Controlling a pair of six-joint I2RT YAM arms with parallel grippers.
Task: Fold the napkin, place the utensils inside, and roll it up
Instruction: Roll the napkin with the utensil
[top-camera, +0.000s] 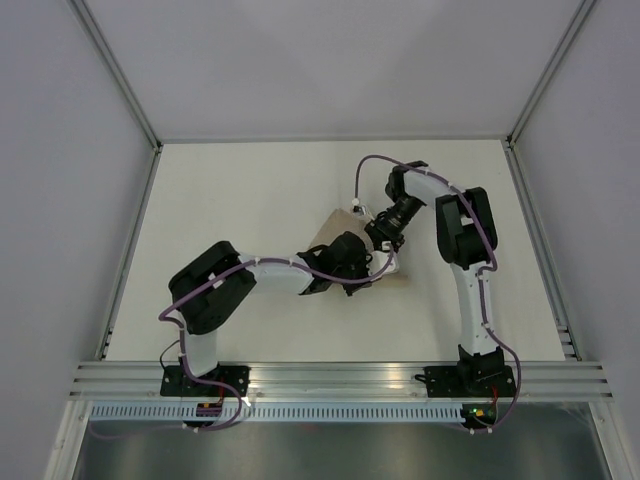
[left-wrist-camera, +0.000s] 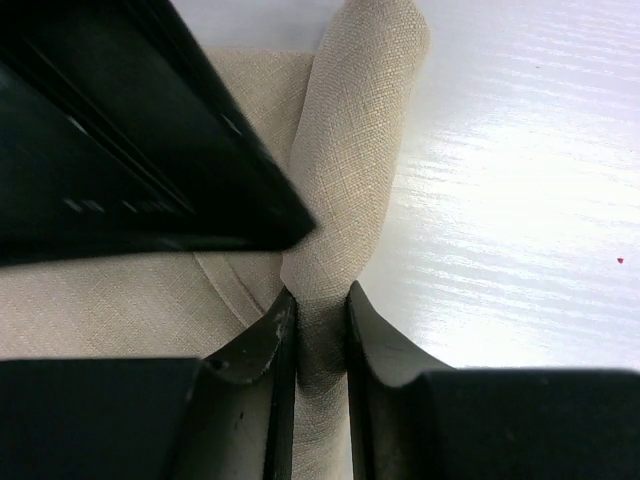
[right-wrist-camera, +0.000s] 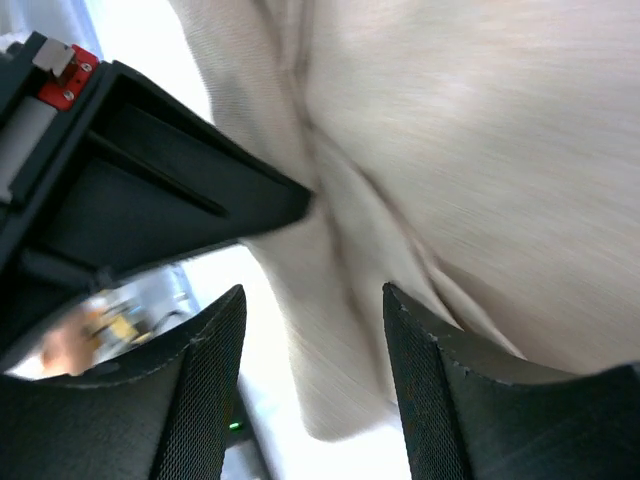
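My left tool (left-wrist-camera: 318, 300) pinches a rolled ridge of the beige woven cloth napkin (left-wrist-camera: 352, 150) on the white bench (left-wrist-camera: 520, 200); my right tool (right-wrist-camera: 312, 300) is spread, straddling the cloth.

A robotics lab cell: white table (top-camera: 250, 180), plain grey walls (top-camera: 60, 150), aluminium rail (top-camera: 340, 375) at its near edge.

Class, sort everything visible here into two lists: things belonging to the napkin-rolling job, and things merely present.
Job: beige-tan woven cloth napkin; black left gripper, shut on a napkin fold; black right gripper, open over the cloth. No fork is visible.
Merely present: white tabletop; silver metal rail along its near edge.
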